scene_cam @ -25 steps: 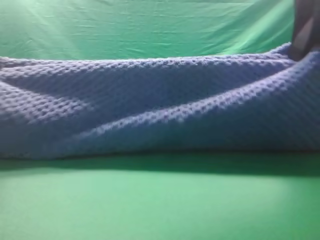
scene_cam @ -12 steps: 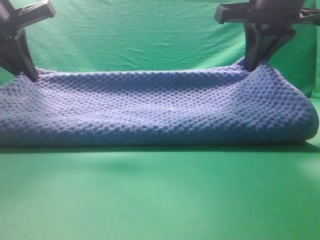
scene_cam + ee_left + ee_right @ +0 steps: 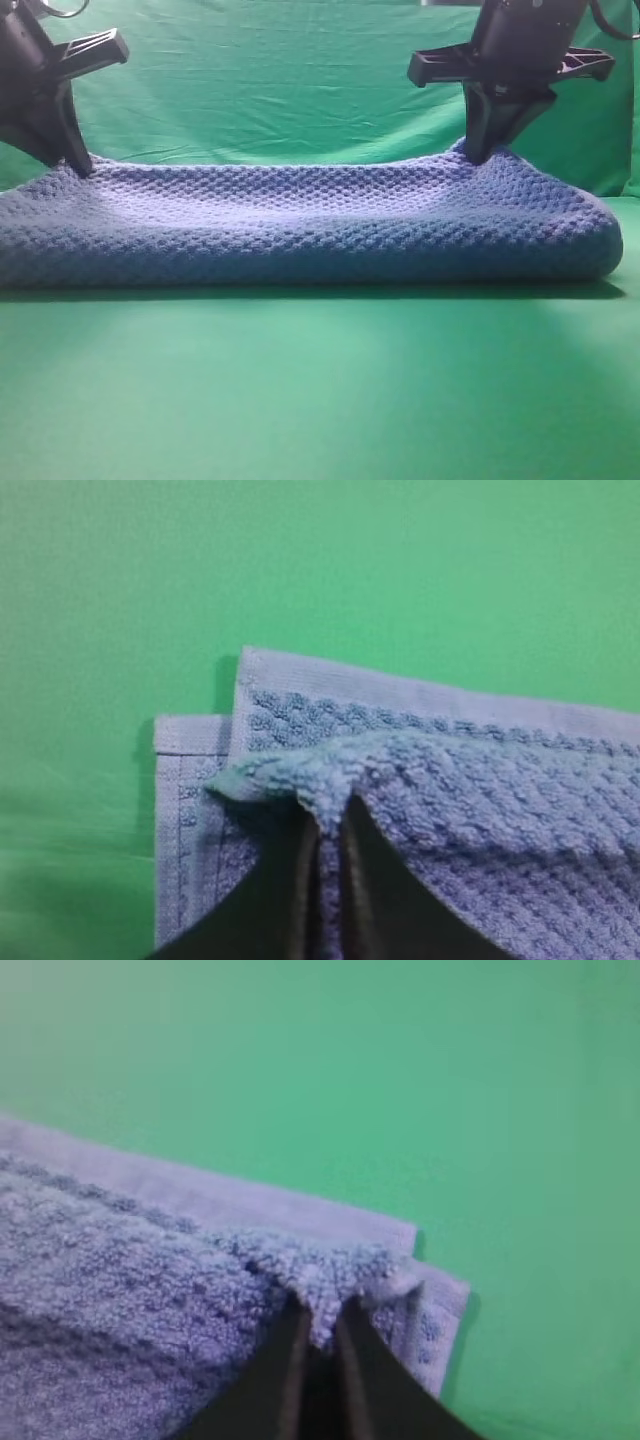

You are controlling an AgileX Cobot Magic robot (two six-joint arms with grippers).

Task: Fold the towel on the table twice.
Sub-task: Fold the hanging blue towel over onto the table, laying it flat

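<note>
The left gripper (image 3: 78, 165) is clamping the far left corner of the towel (image 3: 300, 225), its dark fingers closed to a narrow point on the cloth. In the left wrist view the two fingers (image 3: 300, 880) are pressing together with a pinch of the towel (image 3: 450, 810) bunched between their tips, and the corner is folding up over the flat hemmed layers beneath it.

The right gripper (image 3: 480, 155) is gripping the far right corner in the same way, closed tight on the cloth. In the right wrist view its fingers (image 3: 285, 1370) are meeting at the tips with a tuft of the towel (image 3: 130, 1280) caught between them, just beside the towel's hemmed edge and its squared corner.

The towel is lying across the table (image 3: 320, 400), spanning nearly the whole width of the exterior high view. It is sitting doubled over, with a rounded fold running along its near side and at its right end. The far edge is rising slightly at each corner where the grippers are holding it and sagging a little between them.

The table's green surface is showing in front of the towel. A wrinkled green backdrop (image 3: 280, 80) is hanging behind the towel and both arms.
</note>
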